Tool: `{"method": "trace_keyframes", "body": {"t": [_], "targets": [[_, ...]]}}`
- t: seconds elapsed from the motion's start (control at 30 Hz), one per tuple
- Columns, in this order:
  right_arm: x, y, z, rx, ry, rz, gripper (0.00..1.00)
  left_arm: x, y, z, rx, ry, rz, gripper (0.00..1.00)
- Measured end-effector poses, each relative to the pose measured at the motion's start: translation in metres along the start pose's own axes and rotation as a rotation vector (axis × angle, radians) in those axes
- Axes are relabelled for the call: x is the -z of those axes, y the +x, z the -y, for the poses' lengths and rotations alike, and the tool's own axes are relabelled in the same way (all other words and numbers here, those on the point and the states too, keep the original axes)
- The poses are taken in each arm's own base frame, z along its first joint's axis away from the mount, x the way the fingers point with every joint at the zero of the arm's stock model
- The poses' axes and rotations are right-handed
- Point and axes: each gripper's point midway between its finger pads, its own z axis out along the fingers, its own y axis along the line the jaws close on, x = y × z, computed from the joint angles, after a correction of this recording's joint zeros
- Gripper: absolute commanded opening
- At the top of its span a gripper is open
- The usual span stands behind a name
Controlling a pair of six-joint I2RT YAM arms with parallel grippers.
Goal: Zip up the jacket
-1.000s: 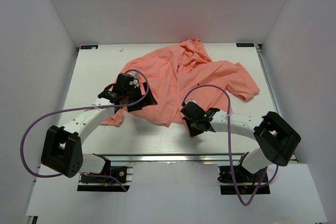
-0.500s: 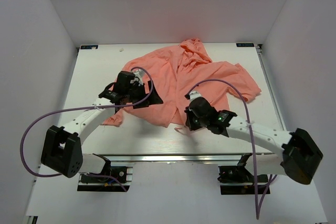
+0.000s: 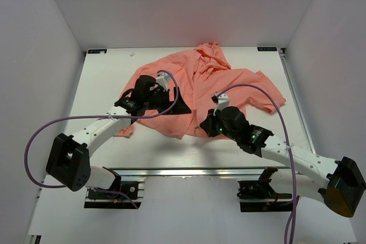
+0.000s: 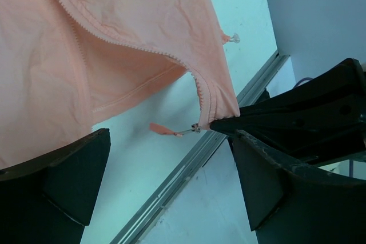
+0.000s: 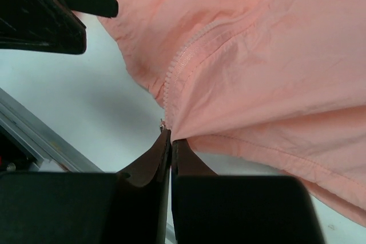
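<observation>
The salmon-pink jacket [image 3: 200, 87] lies wrinkled and spread across the middle of the table. My right gripper [image 3: 205, 128] is shut on the jacket's bottom hem corner beside the zipper teeth [image 5: 182, 61], which shows in the right wrist view [image 5: 171, 140]. The small metal slider [image 5: 162, 124] sits just left of the closed tips. My left gripper [image 3: 174, 107] is open just left of that corner. In the left wrist view [image 4: 171, 161] its fingers [image 4: 63, 178] straddle bare table below the pink pull tab [image 4: 164, 129], which dangles from the slider [image 4: 196, 128].
The white table [image 3: 103, 84] ends in a metal rail [image 3: 189, 171] close in front of both grippers. A sleeve [image 3: 269, 92] trails to the right and the hood [image 3: 210, 52] bunches at the back. Purple cables [image 3: 240, 92] loop over the arms.
My left gripper has moved right along the hem towards the right gripper. The right arm has stretched out and swung, with its gripper staying at the hem corner.
</observation>
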Motion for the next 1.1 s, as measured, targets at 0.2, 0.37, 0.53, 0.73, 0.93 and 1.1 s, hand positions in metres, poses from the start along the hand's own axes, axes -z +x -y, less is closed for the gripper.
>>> {"method": "trace_keyframes", "body": {"t": [0.2,0.37,0.53,0.73,0.93,1.1], "targets": [[0.000,-0.006,-0.005,-0.020,-0.028,0.036,0.00,-0.009,-0.004,0.016,-0.013,0.090,0.006,0.76],[0.004,-0.010,-0.009,-0.037,-0.049,0.060,0.00,-0.029,0.009,0.025,-0.014,0.154,-0.049,0.55],[0.005,-0.014,-0.009,-0.053,-0.054,0.073,0.00,-0.047,0.026,0.022,0.001,0.182,-0.116,0.51],[0.004,-0.013,-0.009,-0.057,-0.052,0.071,0.00,-0.048,0.019,0.037,-0.022,0.265,-0.092,0.26],[0.004,-0.014,-0.007,-0.067,-0.045,0.072,0.00,-0.047,0.019,0.051,-0.041,0.334,-0.087,0.00],[0.004,-0.014,-0.007,-0.080,-0.042,0.074,0.03,-0.048,0.022,0.053,-0.043,0.352,-0.086,0.00]]}}
